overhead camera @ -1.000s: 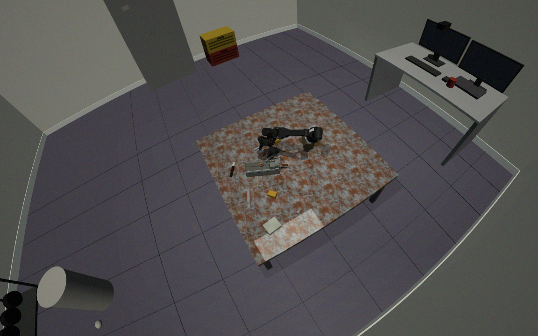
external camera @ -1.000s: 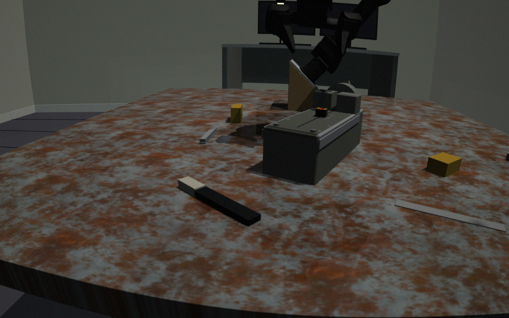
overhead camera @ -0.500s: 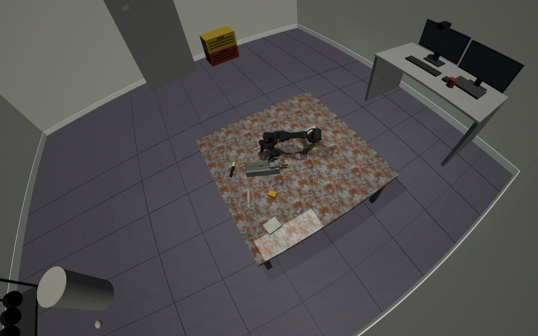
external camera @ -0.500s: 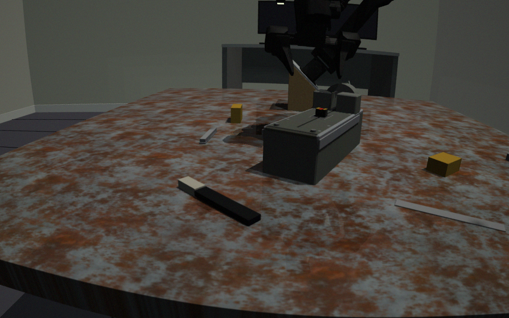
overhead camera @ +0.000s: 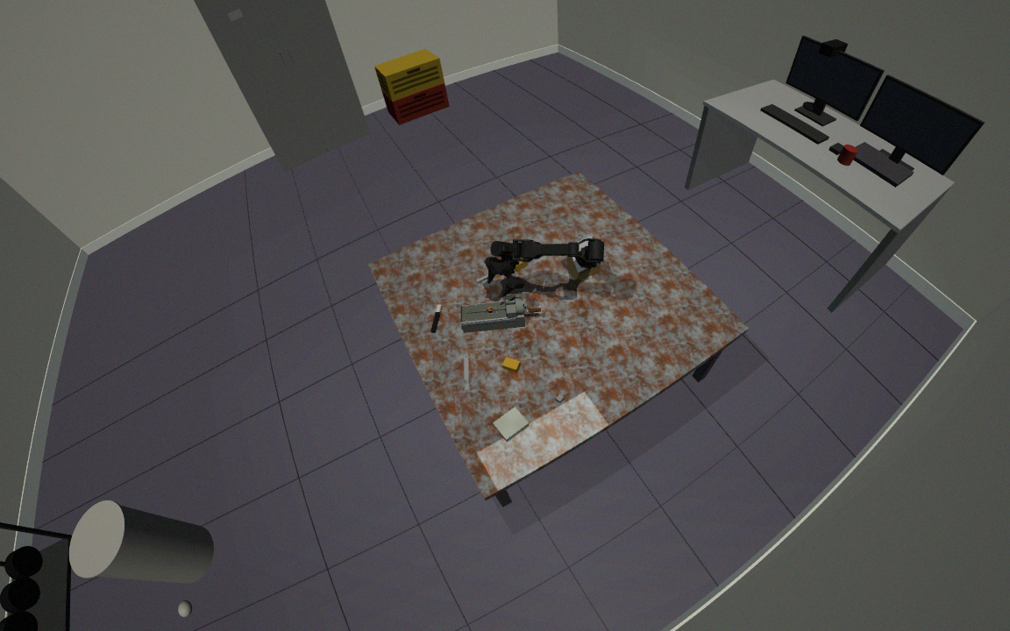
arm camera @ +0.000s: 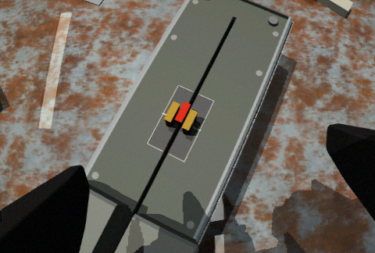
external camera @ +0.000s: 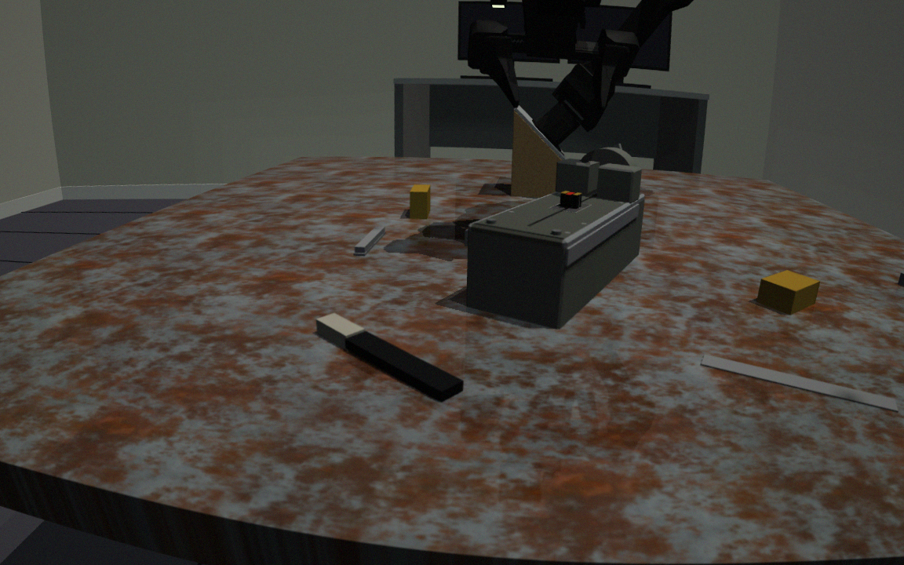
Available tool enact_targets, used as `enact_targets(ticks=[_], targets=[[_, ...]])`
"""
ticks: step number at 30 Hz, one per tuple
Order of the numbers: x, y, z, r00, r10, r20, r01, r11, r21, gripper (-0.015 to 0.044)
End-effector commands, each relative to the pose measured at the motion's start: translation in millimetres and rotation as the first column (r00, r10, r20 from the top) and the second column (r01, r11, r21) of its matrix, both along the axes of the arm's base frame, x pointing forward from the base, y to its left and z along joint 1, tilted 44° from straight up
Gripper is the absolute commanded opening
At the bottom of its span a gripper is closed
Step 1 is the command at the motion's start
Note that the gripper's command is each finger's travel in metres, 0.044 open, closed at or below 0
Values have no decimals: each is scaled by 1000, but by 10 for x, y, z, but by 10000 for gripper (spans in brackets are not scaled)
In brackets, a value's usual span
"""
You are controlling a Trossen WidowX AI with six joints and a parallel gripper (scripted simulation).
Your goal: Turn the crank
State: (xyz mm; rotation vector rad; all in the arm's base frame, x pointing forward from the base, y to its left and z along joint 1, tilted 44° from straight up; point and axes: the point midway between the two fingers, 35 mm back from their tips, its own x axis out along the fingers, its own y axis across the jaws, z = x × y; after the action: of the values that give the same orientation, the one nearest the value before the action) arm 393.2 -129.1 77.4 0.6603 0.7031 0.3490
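The machine is a long grey box with a black slot along its top. In the wrist view the red pointer stands between two brass marks; it looks slightly offset from them, toward the box end farther from the gripper. A grey disc shows behind the two raised blocks at the machine's other end. The crank handle cannot be made out clearly; it is outside the wrist view. My gripper is open and empty, above the machine's block end.
A black-and-cream bar lies beyond the machine's far end. A yellow block and a thin flat strip lie to one side. Another yellow block and a grey bar lie on the other.
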Motion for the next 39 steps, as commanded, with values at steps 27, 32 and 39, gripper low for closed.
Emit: enact_targets(ticks=[27,32,39], targets=[[-587,565,738,910,-319,-267,328,945,-9,440],[-758,675,803,868,-394,-301,409,913,-14,440],[-955,774,852,816,-474,-329,497,868,-17,440]])
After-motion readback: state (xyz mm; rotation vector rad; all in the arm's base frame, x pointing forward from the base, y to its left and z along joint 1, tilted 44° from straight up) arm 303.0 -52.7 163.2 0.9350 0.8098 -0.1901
